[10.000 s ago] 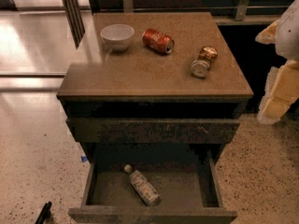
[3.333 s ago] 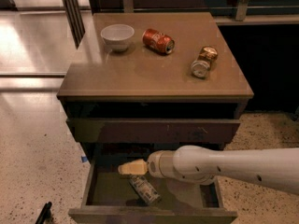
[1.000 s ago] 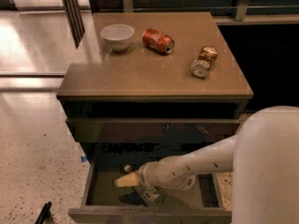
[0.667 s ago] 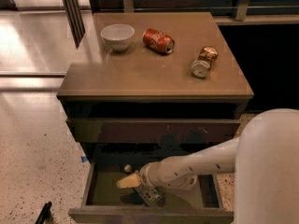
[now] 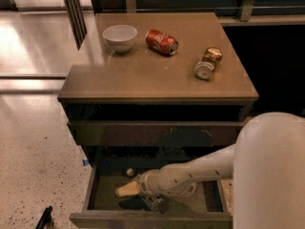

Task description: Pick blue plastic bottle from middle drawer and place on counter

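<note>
Speckled pale floor [image 5: 33,166] is seen at the left of a dark wooden cabinet, and the white arm [image 5: 200,168] of the robot fills the lower right corner, nearest to the camera. At the bottom, the middle drawer [image 5: 143,218] is pulled out, so that its greenish-grey inner floor can be reached from above. The arm is stretched across this drawer from the right, and the gripper [image 5: 136,193] is held low inside it, near the front wall and a little left of the middle. The gripper is probably placed there because the blue plastic bottle [image 5: 129,172] lies in this same spot. Only the white cap of the bottle is clearly seen, just behind the gripper; the body is hidden under it. Whether the gripper is spread, pressed together or already pinching the bottle cannot be told. Nothing else is made out in the drawer.

Above the open drawer, a flat dark drawer front [image 5: 152,133] is shut. Further back, the counter [image 5: 157,70] is seen as a smooth tan top. On it a white bowl [image 5: 120,36] is set upright at the back left, and nothing is seen in it. A red soda can [image 5: 162,41] is laid on its side just beside the bowl, and a gold-brown can [image 5: 208,63] is laid on its side nearer the right edge. The front part of the counter is bare, so the bottle can probably be put down there.
</note>
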### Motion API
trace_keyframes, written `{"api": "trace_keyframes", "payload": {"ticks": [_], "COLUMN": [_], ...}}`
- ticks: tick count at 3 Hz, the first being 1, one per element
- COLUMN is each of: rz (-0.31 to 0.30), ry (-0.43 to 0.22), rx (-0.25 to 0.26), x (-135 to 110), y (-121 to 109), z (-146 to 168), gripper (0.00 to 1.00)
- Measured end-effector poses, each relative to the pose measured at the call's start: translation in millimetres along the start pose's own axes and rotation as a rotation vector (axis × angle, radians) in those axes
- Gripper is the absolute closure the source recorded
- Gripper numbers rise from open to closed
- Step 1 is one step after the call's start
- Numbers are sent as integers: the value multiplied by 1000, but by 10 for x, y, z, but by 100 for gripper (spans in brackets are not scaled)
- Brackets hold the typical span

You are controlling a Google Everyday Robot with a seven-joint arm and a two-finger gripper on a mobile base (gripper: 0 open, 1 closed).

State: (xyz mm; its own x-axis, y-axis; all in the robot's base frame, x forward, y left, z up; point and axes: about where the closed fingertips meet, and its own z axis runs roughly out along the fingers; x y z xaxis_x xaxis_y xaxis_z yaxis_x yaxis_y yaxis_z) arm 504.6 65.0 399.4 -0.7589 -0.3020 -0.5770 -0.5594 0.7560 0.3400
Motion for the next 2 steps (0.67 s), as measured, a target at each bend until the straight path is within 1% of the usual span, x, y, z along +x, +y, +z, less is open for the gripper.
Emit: {"api": "trace_keyframes", "payload": {"ticks": [2], "rz": [20], "ry": [21], "rx": [-3], "x": [148], "y": [134], "z": [365], "gripper": [0]}}
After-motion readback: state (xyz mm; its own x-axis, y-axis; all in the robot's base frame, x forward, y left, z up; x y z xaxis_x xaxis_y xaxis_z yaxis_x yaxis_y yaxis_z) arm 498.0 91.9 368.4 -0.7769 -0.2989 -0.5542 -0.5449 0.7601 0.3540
